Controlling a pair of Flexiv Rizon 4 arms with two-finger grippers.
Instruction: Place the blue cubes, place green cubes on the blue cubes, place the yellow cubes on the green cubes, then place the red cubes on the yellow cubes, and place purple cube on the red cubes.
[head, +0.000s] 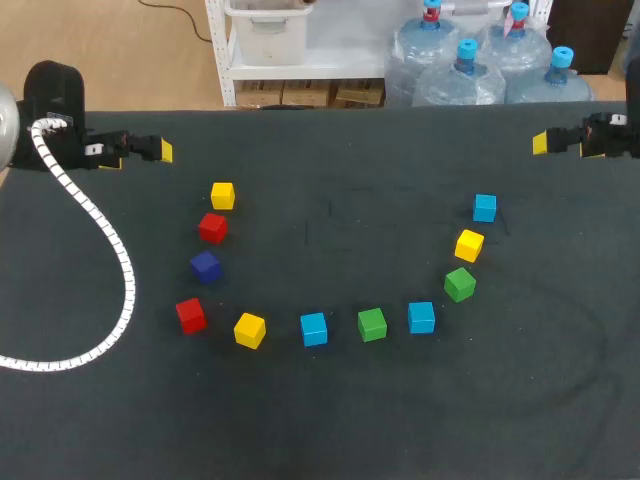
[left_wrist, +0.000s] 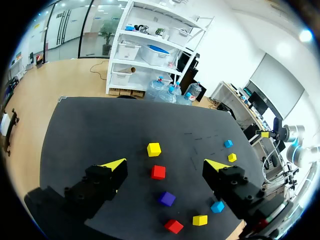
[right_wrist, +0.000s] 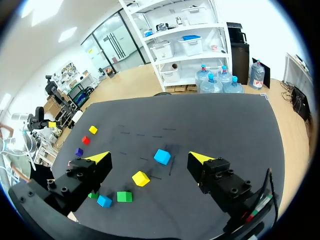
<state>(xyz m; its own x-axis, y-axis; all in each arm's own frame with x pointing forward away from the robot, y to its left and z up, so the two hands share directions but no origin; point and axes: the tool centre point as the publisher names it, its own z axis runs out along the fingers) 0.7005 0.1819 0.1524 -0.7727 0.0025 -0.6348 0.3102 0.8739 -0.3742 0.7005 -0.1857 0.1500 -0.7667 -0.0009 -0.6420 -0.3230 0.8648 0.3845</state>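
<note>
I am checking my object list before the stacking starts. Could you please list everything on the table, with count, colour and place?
Blue cubes: 3, light blue, two in the front row, one at the arc's far right end.
Green cubes: 2, green, one between the front blue ones, one further right.
Yellow cubes: 3, yellow, far left end, front left, right side.
Red cubes: 2, red, left side.
Purple cube: 1, dark purple, between the red ones.
Table: 1, black.
Cable: 1, white spiral, table's left side.
Left gripper: 1, yellow-tipped, open, far left.
Right gripper: 1, yellow-tipped, open, far right.
</note>
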